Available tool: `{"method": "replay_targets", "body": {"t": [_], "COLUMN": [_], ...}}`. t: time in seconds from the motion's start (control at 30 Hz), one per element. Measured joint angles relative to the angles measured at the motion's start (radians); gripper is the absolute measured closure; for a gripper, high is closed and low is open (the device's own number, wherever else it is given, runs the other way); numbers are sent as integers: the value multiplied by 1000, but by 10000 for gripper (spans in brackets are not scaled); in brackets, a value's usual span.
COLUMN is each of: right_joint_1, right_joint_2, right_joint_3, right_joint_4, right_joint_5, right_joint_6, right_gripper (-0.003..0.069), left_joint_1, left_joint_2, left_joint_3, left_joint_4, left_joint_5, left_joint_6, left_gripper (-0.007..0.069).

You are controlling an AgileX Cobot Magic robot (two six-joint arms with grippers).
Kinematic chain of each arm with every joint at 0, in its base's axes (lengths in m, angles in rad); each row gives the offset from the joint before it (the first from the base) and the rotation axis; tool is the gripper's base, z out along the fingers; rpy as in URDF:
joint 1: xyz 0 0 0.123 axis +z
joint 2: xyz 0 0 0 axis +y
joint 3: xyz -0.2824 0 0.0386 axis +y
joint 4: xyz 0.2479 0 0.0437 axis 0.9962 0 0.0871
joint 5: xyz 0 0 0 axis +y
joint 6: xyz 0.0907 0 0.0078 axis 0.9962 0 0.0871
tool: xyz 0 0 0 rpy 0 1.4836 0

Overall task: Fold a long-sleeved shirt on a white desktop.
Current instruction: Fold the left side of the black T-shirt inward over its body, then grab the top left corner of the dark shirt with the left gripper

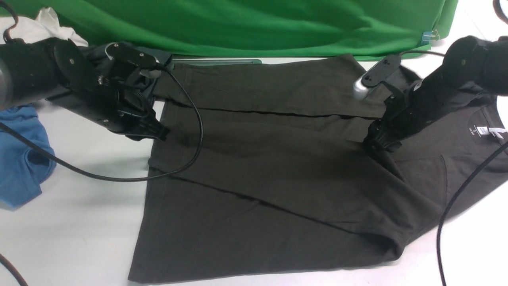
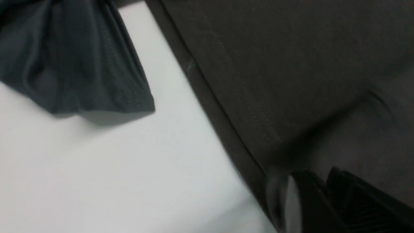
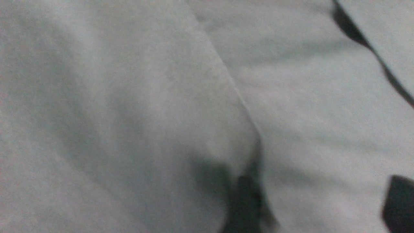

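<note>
The long-sleeved shirt (image 1: 270, 159) lies flat on the white desktop (image 1: 79, 222), its sleeves folded across the body and its white neck label (image 1: 482, 130) at the right. My left gripper (image 1: 162, 133) sits at the shirt's left hem edge. In the left wrist view its fingers (image 2: 310, 200) are together at the hem (image 2: 291, 64), which creases toward my left gripper (image 2: 323, 176). My right gripper (image 1: 375, 147) rests on the cloth near the shoulder. In the right wrist view my right gripper (image 3: 320, 200) is open, fingers (image 3: 399, 200) wide apart over the shirt (image 3: 129, 97).
A blue shirt (image 1: 24, 159) lies at the left edge. A slate-grey garment (image 2: 74, 64) sits behind my left arm, with a white cloth (image 1: 43, 24) beyond it. The green backdrop (image 1: 238, 24) closes the back. A black cable (image 1: 190, 151) drapes over the shirt.
</note>
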Motion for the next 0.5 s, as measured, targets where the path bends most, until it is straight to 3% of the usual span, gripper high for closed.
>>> {"method": "replay_targets", "body": {"t": [0.07,0.17,0.3,0.4,0.5], "right_joint_1": [-1,-8,-12,-13,-16], "right_joint_2": [-30,-77,-100,-98,-81], "right_joint_3": [0,0,1,26,61], "right_joint_4": [-48,-82,-94,-95,-95], "right_joint_5": [19,45,115,136,128], "right_joint_6": [77,150,128,7,-113], "right_gripper": [96,135,185,190,192], "left_joint_1": [0,0,-5,-25,-104], "left_joint_2": [0,-1,-36,-83,-170], "left_joint_3": [0,0,0,0,24], "left_joint_4": [-1,-17,-48,-89,-117], "left_joint_5": [3,17,68,140,217], "left_joint_6": [-4,-32,-59,-83,-85], "left_gripper": [412,284,165,194,360]}}
